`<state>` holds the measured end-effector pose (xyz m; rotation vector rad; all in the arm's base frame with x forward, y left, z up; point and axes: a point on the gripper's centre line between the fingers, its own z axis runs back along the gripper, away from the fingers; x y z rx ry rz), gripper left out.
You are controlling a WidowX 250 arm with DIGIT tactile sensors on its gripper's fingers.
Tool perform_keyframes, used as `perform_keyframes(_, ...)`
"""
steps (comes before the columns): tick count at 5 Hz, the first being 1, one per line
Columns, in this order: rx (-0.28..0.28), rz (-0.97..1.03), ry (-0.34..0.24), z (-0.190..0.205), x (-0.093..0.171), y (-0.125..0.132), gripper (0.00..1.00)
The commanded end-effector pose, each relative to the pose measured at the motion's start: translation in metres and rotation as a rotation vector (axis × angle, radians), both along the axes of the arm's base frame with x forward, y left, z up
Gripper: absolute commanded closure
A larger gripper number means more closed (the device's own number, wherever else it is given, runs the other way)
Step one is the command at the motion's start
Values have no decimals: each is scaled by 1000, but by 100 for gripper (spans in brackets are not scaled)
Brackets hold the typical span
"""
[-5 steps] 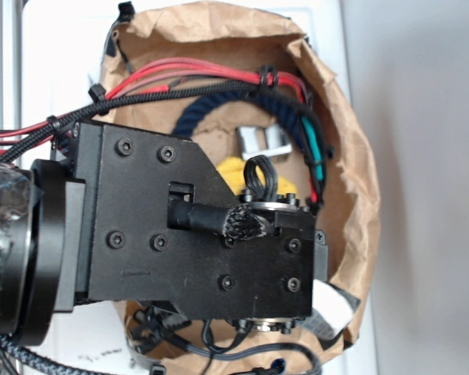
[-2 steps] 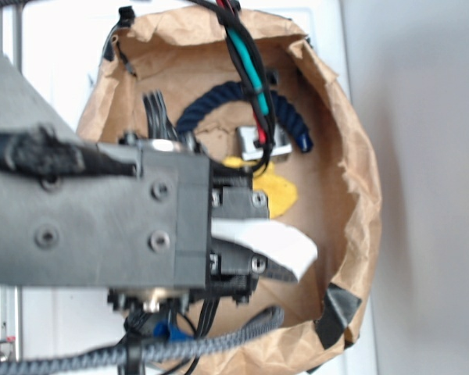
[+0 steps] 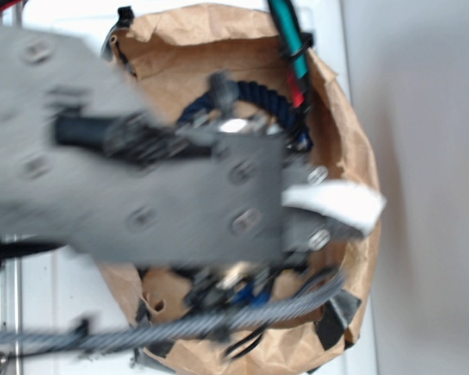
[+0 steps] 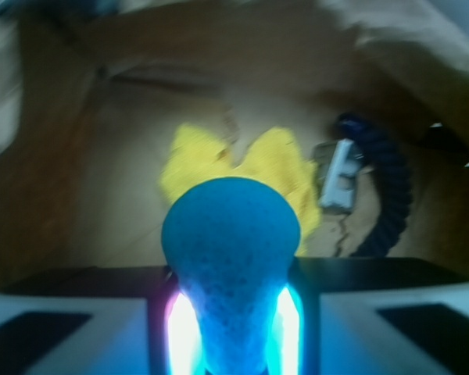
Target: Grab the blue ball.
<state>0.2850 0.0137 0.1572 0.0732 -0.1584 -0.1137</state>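
Brown paper bag [image 4: 55,180]: one yellow cloth [image 4: 242,168], one navy rope [image 4: 391,191]; jaws clamp one blue ball [image 4: 230,226].

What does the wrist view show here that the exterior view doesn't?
Only the wrist view shows the blue ball squeezed between the gripper fingers, plus the yellow cloth and a small metal piece. Only the exterior view shows the blurred arm covering most of the bag and the whole crumpled rim. Both show the paper bag and the navy rope.

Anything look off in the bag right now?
Only the blue ball: the wrist view shows it squeezed into a bulb shape between the tool's pads. The yellow cloth lies crumpled below.
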Motion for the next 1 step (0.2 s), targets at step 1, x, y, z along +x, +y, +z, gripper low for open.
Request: perform_keyframes(1,-22,20,-54,28,14,-12,100)
